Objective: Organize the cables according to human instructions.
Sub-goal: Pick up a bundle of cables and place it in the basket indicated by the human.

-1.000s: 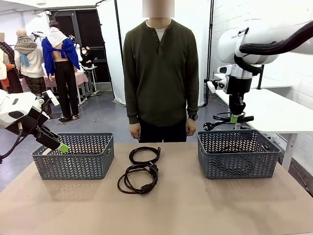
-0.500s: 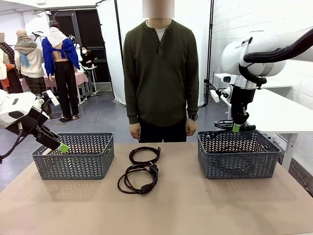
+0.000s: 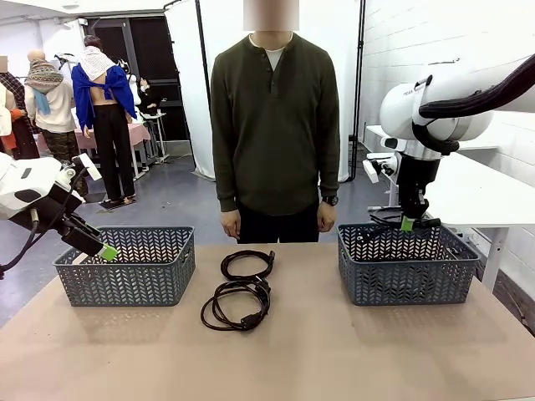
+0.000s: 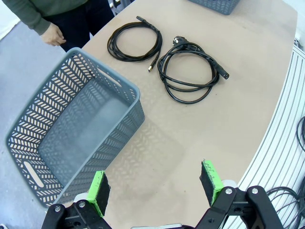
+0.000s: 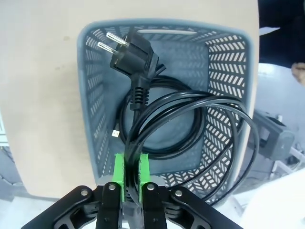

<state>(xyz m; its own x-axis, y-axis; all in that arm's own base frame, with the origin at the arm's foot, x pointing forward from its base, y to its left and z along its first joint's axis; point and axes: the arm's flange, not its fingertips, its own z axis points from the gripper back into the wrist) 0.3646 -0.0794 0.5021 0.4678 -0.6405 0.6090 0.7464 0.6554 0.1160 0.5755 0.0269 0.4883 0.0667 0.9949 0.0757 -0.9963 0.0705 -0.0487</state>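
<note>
Tan tabletop (image 3: 334,351), grey lattice basket (image 5: 90,95); R pincer (image 5: 131,160) clamps coiled black cable (image 5: 136,55), L pincer (image 4: 155,175) open

We see two black cables lying flat on the table (image 3: 334,351), each wound in a round loop. The smaller cable (image 3: 247,264) lies farther off. The bigger cable (image 3: 236,305), with thick plugs, lies close in front of it. A third cable (image 5: 135,57) is pinched in the right gripper (image 5: 132,167) and hangs over the right basket (image 5: 90,71), its two-pin plug sticking out. A fourth cable (image 5: 120,114) lies curled on that basket's bottom.
</note>
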